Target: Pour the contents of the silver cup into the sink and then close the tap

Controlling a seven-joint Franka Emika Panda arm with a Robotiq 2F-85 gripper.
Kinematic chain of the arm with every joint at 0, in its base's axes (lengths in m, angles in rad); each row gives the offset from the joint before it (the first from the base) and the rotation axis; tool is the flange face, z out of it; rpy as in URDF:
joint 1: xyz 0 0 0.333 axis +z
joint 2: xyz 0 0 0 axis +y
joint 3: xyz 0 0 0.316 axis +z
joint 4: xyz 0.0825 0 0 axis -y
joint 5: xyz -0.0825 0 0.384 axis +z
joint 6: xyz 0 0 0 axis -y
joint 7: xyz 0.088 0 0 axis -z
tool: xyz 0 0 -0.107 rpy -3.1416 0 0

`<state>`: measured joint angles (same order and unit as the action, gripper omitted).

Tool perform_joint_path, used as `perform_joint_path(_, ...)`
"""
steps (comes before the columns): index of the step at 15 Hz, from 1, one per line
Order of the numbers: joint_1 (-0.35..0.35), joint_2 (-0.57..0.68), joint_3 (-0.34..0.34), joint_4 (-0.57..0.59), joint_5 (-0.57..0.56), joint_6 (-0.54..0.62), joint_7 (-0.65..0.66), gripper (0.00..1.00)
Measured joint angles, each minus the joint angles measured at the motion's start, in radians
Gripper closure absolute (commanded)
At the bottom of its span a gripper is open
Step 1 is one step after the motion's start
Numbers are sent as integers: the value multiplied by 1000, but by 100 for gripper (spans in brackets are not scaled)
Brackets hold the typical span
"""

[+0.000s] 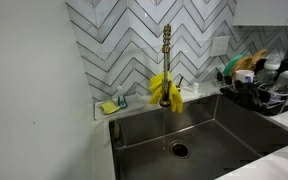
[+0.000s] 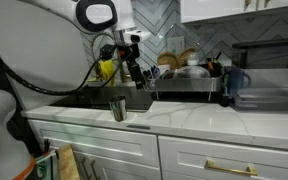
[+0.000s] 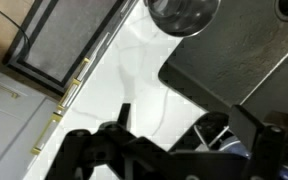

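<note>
The cup [image 2: 118, 108] is set upright on the counter [image 2: 194, 120], at the front edge of the sink [image 1: 234, 125]. In the wrist view the cup [image 3: 184, 12] is seen from above at 12 o'clock, touching the top border of the frame, with the dark sink [image 3: 234, 60] at 2 o'clock and the white counter [image 3: 134, 80] at centre.

The gripper [image 2: 135, 80] is positioned above the cup, which lies at 7 o'clock from it. The jaws are released and spread wide (nothing is grasped), and the two are apart.

The tap [image 1: 167, 55] is mounted upright behind the sink. A thin pale line is seen dropping from the spout to the basin floor (a water stream, as far as can be told). The drain [image 1: 179, 150] is located at 6 o'clock from the tap. Yellow gloves [image 1: 165, 90] are draped over the tap stem.

A sponge [image 1: 110, 106] is placed on the ledge at 8 o'clock from the tap. A loaded rack [image 1: 264, 88] is located at 3 o'clock, and it is also shown in an exterior view at 3 o'clock from the gripper [image 2: 189, 82]. Zigzag tiles [image 1: 114, 40] cover the wall behind. White cabinets [image 2: 104, 148] are fitted below the counter.
</note>
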<state>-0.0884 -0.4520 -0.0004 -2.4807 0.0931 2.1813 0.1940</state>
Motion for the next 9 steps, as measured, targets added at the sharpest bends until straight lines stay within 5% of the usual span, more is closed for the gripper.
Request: perform_joint_path(9,-63,88,-85,19,94,-175,121,0)
